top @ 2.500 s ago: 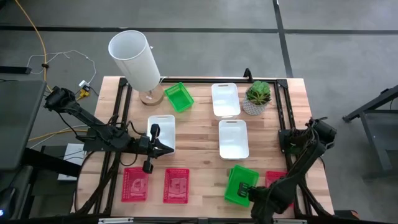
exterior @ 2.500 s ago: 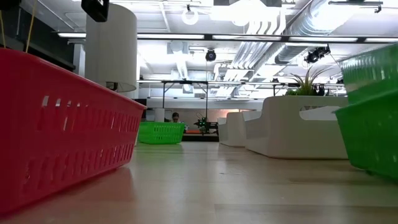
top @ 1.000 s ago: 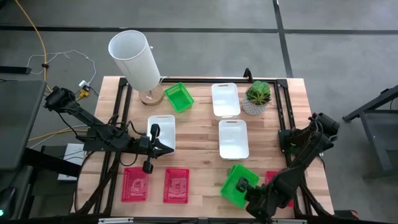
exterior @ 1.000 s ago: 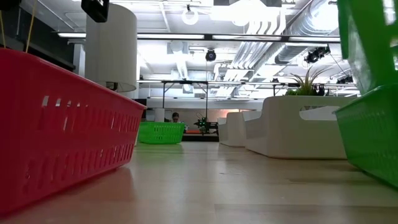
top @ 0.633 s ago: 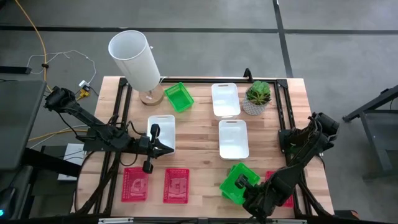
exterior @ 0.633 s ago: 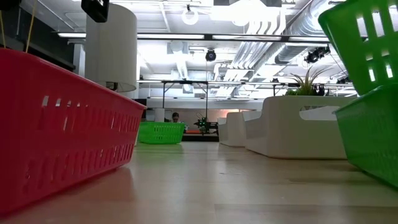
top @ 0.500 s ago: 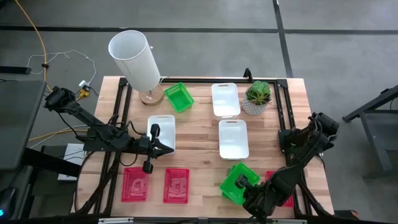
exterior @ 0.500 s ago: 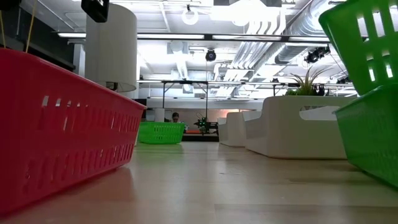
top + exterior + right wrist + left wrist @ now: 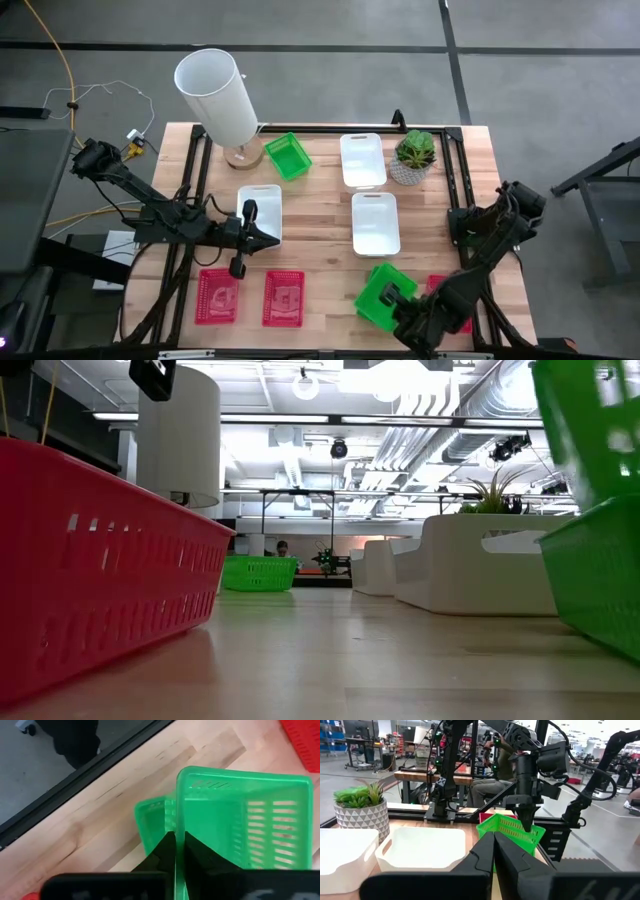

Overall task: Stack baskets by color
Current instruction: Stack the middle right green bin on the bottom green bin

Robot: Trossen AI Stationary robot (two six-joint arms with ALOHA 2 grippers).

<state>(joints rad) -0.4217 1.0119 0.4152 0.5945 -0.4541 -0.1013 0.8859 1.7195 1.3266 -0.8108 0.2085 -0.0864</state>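
My right gripper [image 9: 400,300] is near the front right of the table, shut on a green mesh basket [image 9: 240,825]. This basket tilts above a second green basket [image 9: 150,820]. In the low view the held basket [image 9: 590,420] stands over the lower one [image 9: 600,580]. A third green basket [image 9: 288,156] sits at the far left. Three white baskets [image 9: 363,160], [image 9: 375,222], [image 9: 260,208] lie on their bases. Two red baskets [image 9: 218,297], [image 9: 284,298] lie at the front left, and a third [image 9: 447,292] is partly hidden under the right arm. My left gripper [image 9: 275,240] hovers shut beside the left white basket. My right gripper pinches the top rim of one wall [image 9: 176,810] of the green basket, one finger [image 9: 197,850] inside and one outside. The fingers slant down onto it from above. The basket is tilted, its lower part over the second green basket; whether it rests there I cannot tell.
A tall white cylinder [image 9: 216,95] stands at the far left corner. A potted plant [image 9: 415,155] stands at the far right. Bare wood lies in the middle front, between the red baskets and the green pair.
The held green basket has rocked in my right gripper. It tipped over toward the table's left, then swung back steeper, and stayed over the lower green basket throughout.
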